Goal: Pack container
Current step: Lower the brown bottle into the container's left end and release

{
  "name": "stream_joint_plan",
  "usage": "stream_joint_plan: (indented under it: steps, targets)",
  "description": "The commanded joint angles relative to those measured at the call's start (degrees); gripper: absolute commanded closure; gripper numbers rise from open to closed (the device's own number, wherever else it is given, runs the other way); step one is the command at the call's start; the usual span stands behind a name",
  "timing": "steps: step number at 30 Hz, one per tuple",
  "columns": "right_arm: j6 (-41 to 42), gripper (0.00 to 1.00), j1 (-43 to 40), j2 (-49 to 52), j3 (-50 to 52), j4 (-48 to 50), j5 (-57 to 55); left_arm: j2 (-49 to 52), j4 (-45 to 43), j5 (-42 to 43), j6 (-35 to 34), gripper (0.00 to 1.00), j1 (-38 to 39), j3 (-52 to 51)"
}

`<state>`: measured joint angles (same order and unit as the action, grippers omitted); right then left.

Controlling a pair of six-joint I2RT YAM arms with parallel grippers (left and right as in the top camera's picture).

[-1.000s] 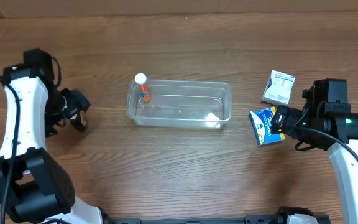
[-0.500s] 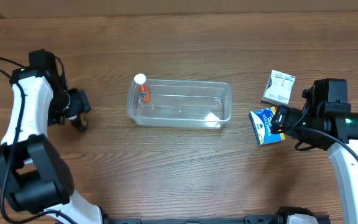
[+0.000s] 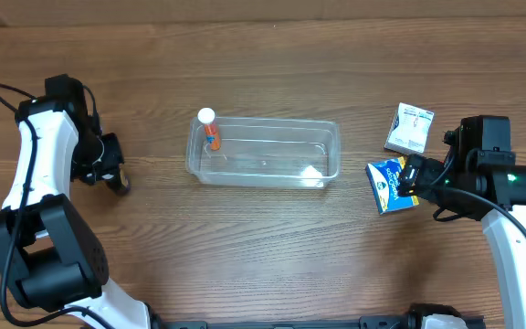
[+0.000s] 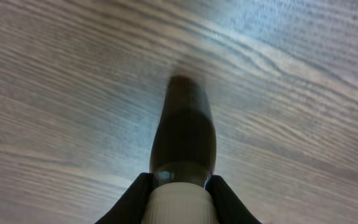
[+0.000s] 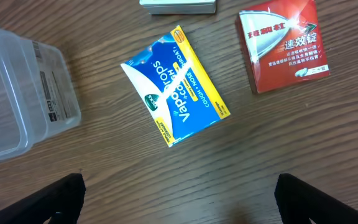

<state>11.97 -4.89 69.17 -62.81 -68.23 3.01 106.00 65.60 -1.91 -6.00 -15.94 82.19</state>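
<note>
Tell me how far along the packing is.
Done: one orange bottle stands at the left end of the container. In hand: the left gripper clamps a dark bottle. Left: the blue box, red box and white box lie outside it, by the open right gripper.

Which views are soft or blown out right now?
Left wrist: the dark bottle is blurred, worst at its far end. Right wrist: sharp, print on the blue box legible. Overhead: sharp, small bright patch, likely glare, at the right end of the container.
</note>
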Motion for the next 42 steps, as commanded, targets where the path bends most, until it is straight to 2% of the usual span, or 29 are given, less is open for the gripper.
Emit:
stream_joint_plan:
  steps: [1, 5, 7, 9, 13, 18, 27, 31, 35, 37, 42]
  targets:
    - [0.0, 0.00, -0.3, -0.3, -1.4, 0.2, 0.1, -0.7, 5.3, 2.0, -1.4, 0.91, 2.8, 8.0]
    - [0.0, 0.00, -0.3, -0.3, -1.4, 0.4, 0.1, -2.1, 15.0, 4.9, -2.7, 0.96, 12.7, 24.2]
    - [0.0, 0.00, -0.3, -0.3, -1.4, 0.4, 0.1, -2.1, 16.5, 4.9, -3.5, 0.96, 19.5, 28.2]
    - [0.0, 0.00, -0.3, -0.3, -1.4, 0.4, 0.1, -2.0, 15.2, 4.8, -5.1, 0.96, 26.3, 27.8]
    - [0.0, 0.00, -0.3, -0.3, -1.4, 0.4, 0.1, -1.8, 12.3, 4.3, -8.8, 0.96, 32.2, 24.0]
    - [0.0, 0.00, -0.3, -0.3, -1.4, 0.4, 0.1, -1.7, 9.6, 4.3, -9.5, 0.95, 33.4, 16.8]
    - [0.0, 0.00, -0.3, -0.3, -1.4, 0.2, 0.1, -1.7, 9.7, 1.3, -10.9, 0.94, 33.2, 13.9]
    - [0.0, 0.00, -0.3, -0.3, -1.4, 0.2, 0.1, -1.7, 2.7, 1.4, -11.7, 0.89, 33.2, 5.4]
    - [0.0, 0.00, -0.3, -0.3, -1.4, 0.2, 0.1, -1.7, 1.6, 1.3, -12.2, 0.75, 33.2, 4.2]
    - [0.0, 0.00, -0.3, -0.3, -1.4, 0.2, 0.1, -1.7, 1.4, 1.2, -12.3, 0.73, 33.2, 4.2]
    - [0.0, 0.00, -0.3, -0.3, -1.4, 0.2, 0.1, -1.1, 0.8, -2.8, -15.5, 0.75, 33.2, 4.2]
